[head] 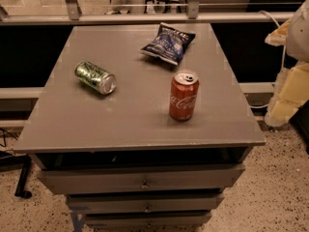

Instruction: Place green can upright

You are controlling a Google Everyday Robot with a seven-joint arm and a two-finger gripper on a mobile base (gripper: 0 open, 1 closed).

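Observation:
The green can (95, 77) lies on its side on the left part of the grey cabinet top (130, 120), its silver end facing right and toward the front. My gripper (281, 109) and its pale arm hang at the right edge of the view, beyond the cabinet's right side and far from the green can. It holds nothing that I can see.
A red Coca-Cola can (184, 96) stands upright right of centre. A dark blue chip bag (168, 43) lies at the back. The cabinet has drawers (142, 182) below its front edge. A metal rail (145, 18) runs behind it. The speckled floor (275, 187) lies to the right.

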